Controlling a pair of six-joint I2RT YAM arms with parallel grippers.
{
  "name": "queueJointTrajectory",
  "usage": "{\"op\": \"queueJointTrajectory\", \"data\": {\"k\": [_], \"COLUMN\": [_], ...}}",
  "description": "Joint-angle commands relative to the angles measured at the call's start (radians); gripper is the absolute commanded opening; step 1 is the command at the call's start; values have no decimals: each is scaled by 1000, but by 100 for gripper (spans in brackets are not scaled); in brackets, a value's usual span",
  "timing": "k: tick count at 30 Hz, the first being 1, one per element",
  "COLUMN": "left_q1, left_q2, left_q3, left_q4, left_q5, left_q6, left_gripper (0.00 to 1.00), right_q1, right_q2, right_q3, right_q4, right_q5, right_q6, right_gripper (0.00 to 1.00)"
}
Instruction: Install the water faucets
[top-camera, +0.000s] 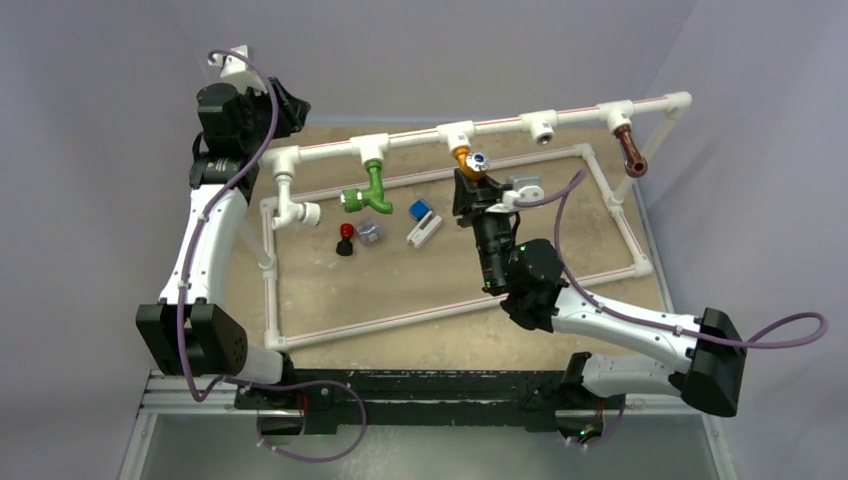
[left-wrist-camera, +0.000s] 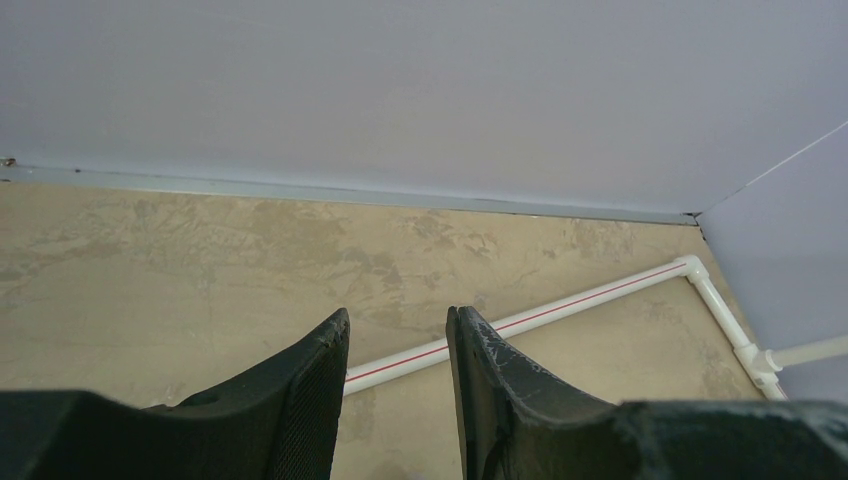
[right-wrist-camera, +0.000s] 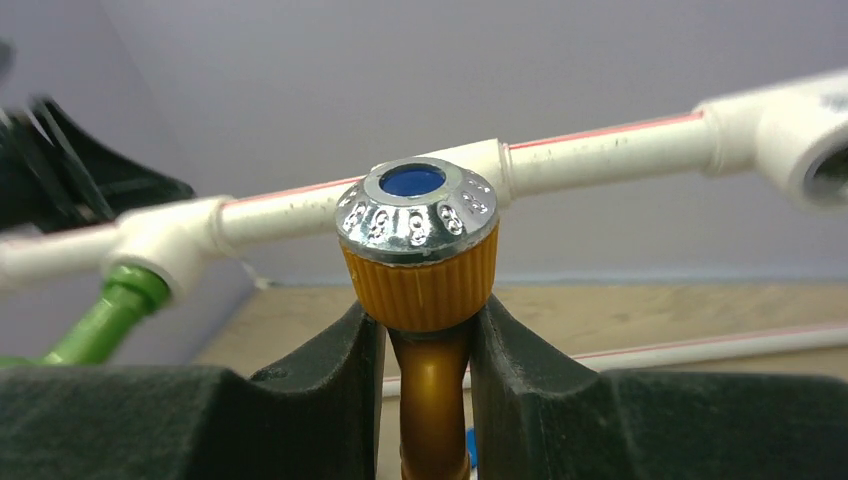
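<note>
The right tool (right-wrist-camera: 428, 325) is clamped on the orange faucet (right-wrist-camera: 420, 270) below its ribbed knob and silver, blue-centred cap, under a tee (right-wrist-camera: 492, 158) at 12 o'clock. The green faucet (top-camera: 370, 192) hangs at 11, the brown faucet (top-camera: 630, 150) at 2. The left tool (left-wrist-camera: 398, 340) is partly open and holds nothing.

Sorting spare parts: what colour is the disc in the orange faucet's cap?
Blue disc; right wrist view shows it best.
</note>
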Motion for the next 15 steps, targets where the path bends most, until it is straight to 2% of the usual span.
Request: {"op": "queueJointTrajectory", "data": {"k": [1, 9, 15], "left_q1": [13, 12, 13], "left_q2": [76, 73, 71], "left_q3": [-81, -81, -81], "left_q4": [-136, -136, -136], "left_q5": [28, 32, 31], "left_q6": [-12, -15, -15], "left_gripper": [40, 40, 40], "right_q1": [31, 16, -24], "right_q2": [-30, -86, -101], "right_q3": [-13, -48, -126], "right_q4": [67, -27, -72], "right_q5": [-40, 34, -27], "right_q6": [592, 1097, 1587], "right_gripper": [0, 0, 0]}}
